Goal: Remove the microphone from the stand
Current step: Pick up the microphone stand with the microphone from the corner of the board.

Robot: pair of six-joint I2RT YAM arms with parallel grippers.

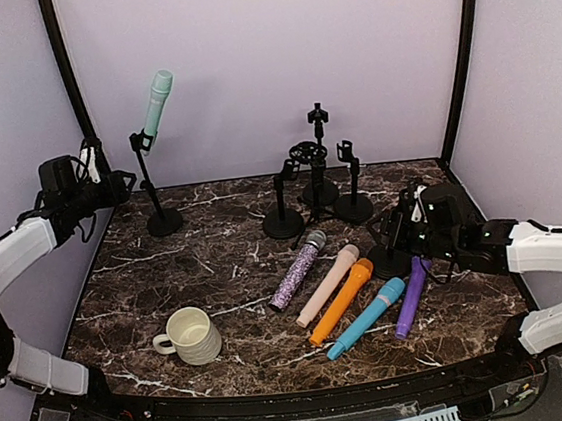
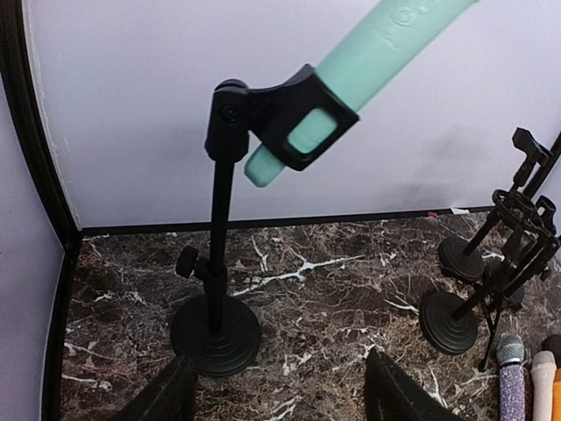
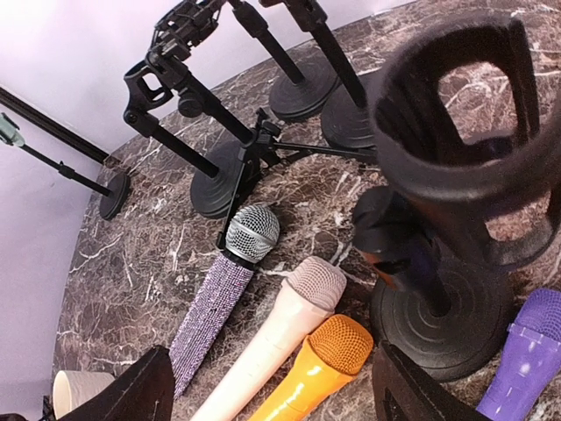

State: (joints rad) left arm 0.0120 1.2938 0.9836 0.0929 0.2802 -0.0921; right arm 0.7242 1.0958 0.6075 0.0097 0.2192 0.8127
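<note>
A mint-green microphone [image 1: 157, 103] sits tilted in the clip of a black stand [image 1: 151, 184] at the back left. In the left wrist view the microphone [image 2: 377, 53] is held in the clip high up, and the stand [image 2: 219, 237] rises from its round base. My left gripper [image 1: 118, 185] is open and empty, just left of the stand and apart from it; its fingertips [image 2: 166, 395] show at the bottom edge of that view. My right gripper [image 1: 396, 231] is open and empty, hovering over the microphones lying at the right [image 3: 276, 395].
Four empty stands [image 1: 282, 205] cluster at the back centre. Another empty stand [image 3: 443, 307] is close by my right gripper. Glitter purple [image 1: 298, 269], pink [image 1: 328, 284], orange [image 1: 341, 301], blue [image 1: 366, 318] and purple [image 1: 411, 297] microphones lie on the table. A cream mug [image 1: 194, 335] stands front left.
</note>
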